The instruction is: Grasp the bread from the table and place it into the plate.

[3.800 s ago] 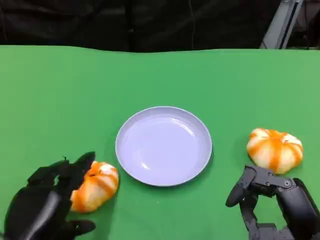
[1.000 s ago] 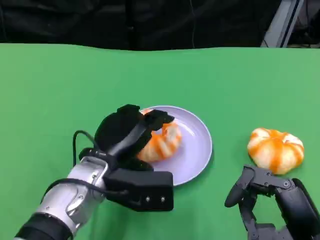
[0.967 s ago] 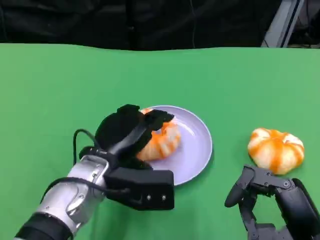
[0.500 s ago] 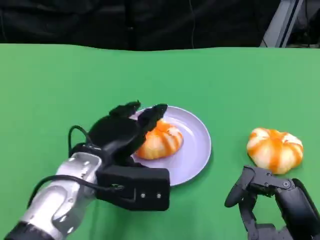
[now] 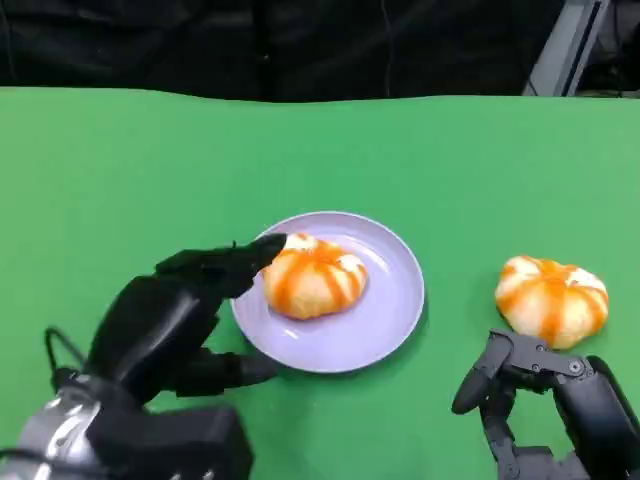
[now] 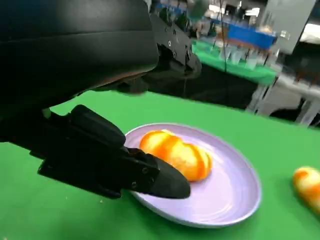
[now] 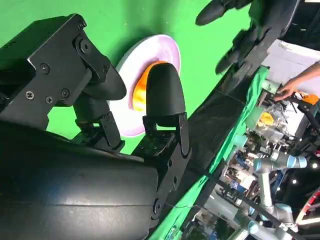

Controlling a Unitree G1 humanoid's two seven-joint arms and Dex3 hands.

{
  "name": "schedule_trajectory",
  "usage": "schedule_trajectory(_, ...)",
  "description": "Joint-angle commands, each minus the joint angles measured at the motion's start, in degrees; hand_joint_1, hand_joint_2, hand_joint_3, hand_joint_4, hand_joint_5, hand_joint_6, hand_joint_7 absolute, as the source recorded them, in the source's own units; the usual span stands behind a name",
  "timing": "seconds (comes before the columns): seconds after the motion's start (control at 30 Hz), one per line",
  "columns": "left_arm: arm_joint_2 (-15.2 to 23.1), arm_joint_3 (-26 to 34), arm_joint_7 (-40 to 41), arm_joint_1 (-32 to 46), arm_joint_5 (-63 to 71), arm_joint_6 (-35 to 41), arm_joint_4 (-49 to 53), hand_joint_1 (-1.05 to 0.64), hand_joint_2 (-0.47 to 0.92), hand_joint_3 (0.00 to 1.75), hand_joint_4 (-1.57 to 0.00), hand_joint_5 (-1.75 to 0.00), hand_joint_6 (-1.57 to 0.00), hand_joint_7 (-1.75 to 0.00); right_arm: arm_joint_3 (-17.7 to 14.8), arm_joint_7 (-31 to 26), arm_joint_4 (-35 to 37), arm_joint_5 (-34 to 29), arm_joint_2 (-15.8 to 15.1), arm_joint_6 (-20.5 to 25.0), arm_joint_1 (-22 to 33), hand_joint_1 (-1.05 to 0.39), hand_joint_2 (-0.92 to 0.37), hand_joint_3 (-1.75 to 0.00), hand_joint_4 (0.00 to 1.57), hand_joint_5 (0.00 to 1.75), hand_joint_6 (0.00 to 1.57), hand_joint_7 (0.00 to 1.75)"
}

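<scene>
The green table (image 5: 420, 150) carries a lilac plate (image 5: 390, 320) and two buns (image 5: 551, 300).

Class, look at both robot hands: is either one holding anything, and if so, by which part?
Nothing is held. The left robot hand is open beside the plate, off the bread; the right robot hand is empty too.

This is a robotics lab. A green cloth (image 5: 450, 150) covers the table before a black curtain (image 5: 300, 45) at 12 o'clock (another robot arm (image 7: 272, 172) stands among cluttered benches (image 6: 240, 60)).
</scene>
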Motion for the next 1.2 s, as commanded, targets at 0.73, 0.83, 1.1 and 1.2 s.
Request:
schedule_trajectory(0.73,-11.93,11.13,-5.85,21.61,-35.62,-14.35,-3.49,0.11,0.51,1.28,-0.81,-1.68,-0.75,-1.47,-0.60,0.16,-0.60,0.31,-0.68,0.40,0.22,0.11,-0.32,-1.43,0.83,1.60,0.80,1.32)
schedule_trajectory(0.83,-12.46,11.77,-9.26,21.66,-39.73,-11.77,-4.53,0.08,0.57,1.18,-0.81,-1.74,-0.72,-1.58,-0.52,-0.07,-0.78,-0.35,-0.72,0.57,0.31,0.11,-0.33,-1.43,0.83,1.60,0.79,1.32)
schedule_trajectory(1.1,-14.54,14.25,-13.18,20.83,-41.37,-11.17,-3.98,0.06,0.59,1.08,-0.81,-1.75,-0.74,-1.59,-0.63,0.17,-1.00,0.17,-0.72,0.93,0.44,0.10,-0.32,-1.44,0.83,1.59,0.80,1.31)
schedule_trajectory(1.2,-15.08,14.95,-14.29,20.50,-41.35,-11.76,-3.36,0.05,0.56,1.13,-0.81,-1.74,-0.74,-1.58,-0.67,0.14,-0.72,0.07,-0.87,0.64,0.31,0.10,-0.32,-1.43,0.83,1.59,0.80,1.32)
